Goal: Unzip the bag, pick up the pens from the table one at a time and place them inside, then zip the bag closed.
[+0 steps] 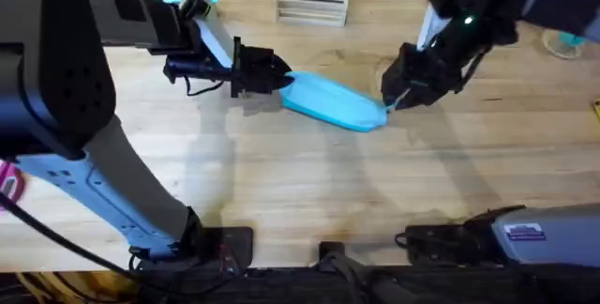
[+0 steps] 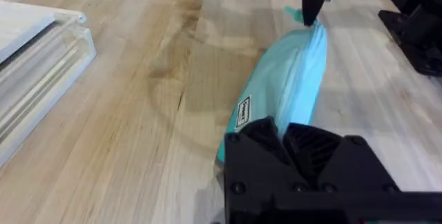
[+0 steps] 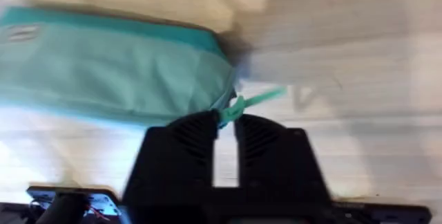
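Bag: I see the light blue pouch lying on the table, just past the middle toward the far side, stretched slantwise between my two grippers. In the left wrist view it lies on its side with a small black-and-white label facing the camera.

Zipper pull: a thin teal tab sticks out from the bag's right-hand end, partly blurred in the right wrist view.

Right gripper: my right gripper sits at the bag's right end. Its two black fingers stand only a narrow slit apart, and the teal tab runs down into that slit — I read it as opening to let go of the pull. In the left wrist view the same gripper shows at the far tip of the bag.

Left gripper: my left gripper is at the bag's opposite end, touching it. Its fingers are drawn close together over the near end of the fabric — clamped on the bag, as far as I can see.

Pens: I cannot make them out anywhere on the table.

Around: a clear plastic case lies at the far edge of the table, well apart from the bag; it also shows beside the bag in the left wrist view.
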Robot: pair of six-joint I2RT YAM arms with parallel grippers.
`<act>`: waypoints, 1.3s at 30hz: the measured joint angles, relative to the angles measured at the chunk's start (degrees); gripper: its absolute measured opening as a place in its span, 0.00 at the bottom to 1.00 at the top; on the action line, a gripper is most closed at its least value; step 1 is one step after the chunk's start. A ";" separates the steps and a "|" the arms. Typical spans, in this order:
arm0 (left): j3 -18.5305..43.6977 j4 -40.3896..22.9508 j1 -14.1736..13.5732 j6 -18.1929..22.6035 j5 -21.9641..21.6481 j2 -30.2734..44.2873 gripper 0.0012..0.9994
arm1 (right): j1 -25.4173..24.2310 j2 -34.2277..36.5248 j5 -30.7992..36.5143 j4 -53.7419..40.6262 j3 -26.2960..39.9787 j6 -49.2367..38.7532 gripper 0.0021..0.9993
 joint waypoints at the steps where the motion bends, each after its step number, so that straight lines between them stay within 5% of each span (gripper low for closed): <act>1: 0.00 0.00 0.08 0.00 0.00 0.00 0.04 | 0.00 -1.35 0.33 0.00 0.56 -0.38 0.25; 6: 0.00 0.00 0.12 0.00 -0.03 0.00 0.04 | -0.04 -7.40 0.67 -0.57 1.98 -1.61 0.91; 7: 0.00 0.00 0.12 0.00 -0.03 0.00 0.04 | -0.04 -8.39 0.36 -0.59 2.03 -1.93 0.97; 19: 0.00 0.00 0.12 0.00 -0.03 0.00 0.04 | -0.04 -16.25 -2.08 -0.87 2.10 -2.04 1.00; 20: 0.00 0.02 0.12 -0.03 -0.03 0.00 0.07 | -0.04 -16.27 -2.09 -0.90 2.10 -2.04 1.00; 26: 0.00 0.00 0.74 -0.18 -0.03 0.00 0.95 | -0.04 -16.27 -2.15 -0.89 2.10 -2.04 1.00; 39: 0.02 -3.12 0.95 -0.17 -5.07 -0.10 1.00 | -0.04 -16.27 -2.27 -0.58 2.10 -2.11 1.00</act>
